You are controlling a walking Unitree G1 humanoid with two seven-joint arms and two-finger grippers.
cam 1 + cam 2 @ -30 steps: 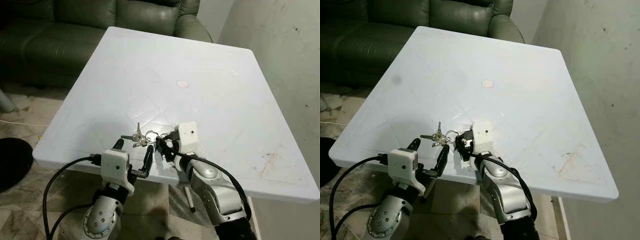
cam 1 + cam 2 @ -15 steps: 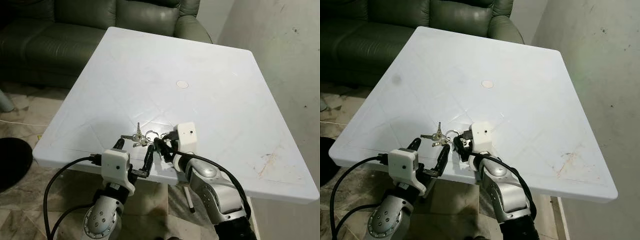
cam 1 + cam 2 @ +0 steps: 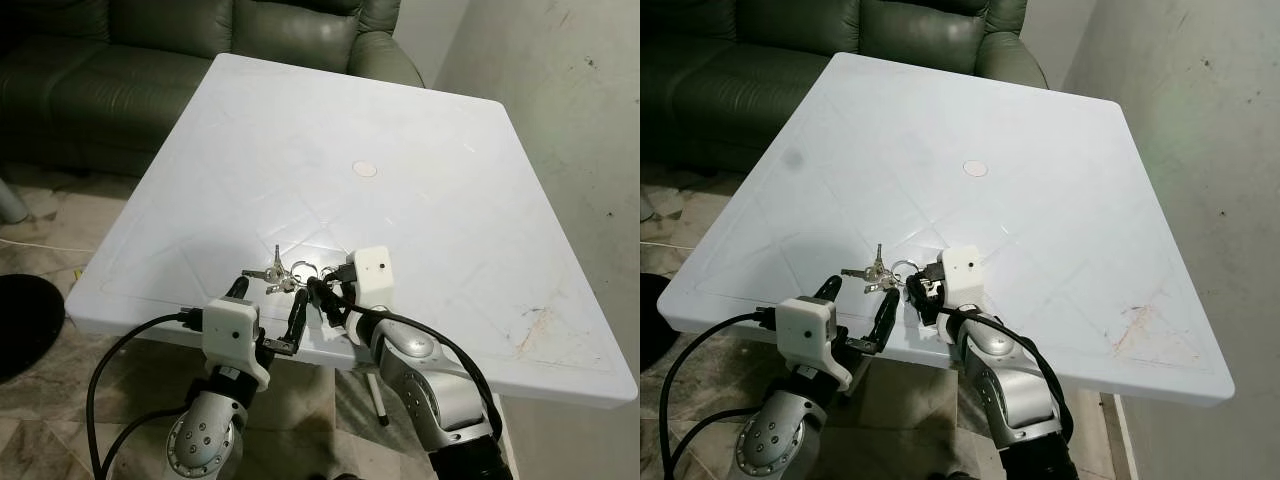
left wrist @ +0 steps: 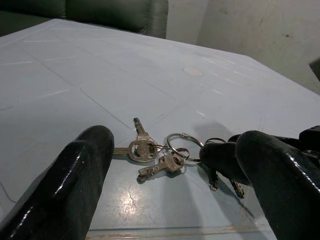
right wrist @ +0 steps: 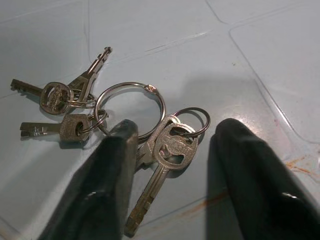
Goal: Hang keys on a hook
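**Keys not yet picked up, hook nowhere to be seen**

You are looking down at a white table (image 3: 430, 150) with a bunch of keys (image 3: 285, 277) lying flat near its front edge, at about 6 o'clock on the tabletop. The bunch is made of several silver keys joined on linked rings; in the right wrist view the big ring (image 5: 131, 107) sits between two clusters of keys, all resting on the surface.

Your right hand (image 3: 322, 298) is sitting at the 3 o'clock side of the keys with its fingers spread. In its wrist view the two black fingers (image 5: 107, 185) are straddling the nearer cluster, one on each side, not pinching anything. Your left hand (image 3: 268, 308) is hovering at the table's front edge, at 6 o'clock from the keys, and it too is open, with its fingers apart and the bunch lying just beyond them in the left wrist view.

As for progress, you are at the very start. The keys are not gripped or lifted. The grasp, the lift, the carry and the hanging are all left to do. No hook is appearing in these views, so you will likely need to find it after the pickup. A dark green sofa (image 3: 120, 70) is standing beyond the table at 11 o'clock.
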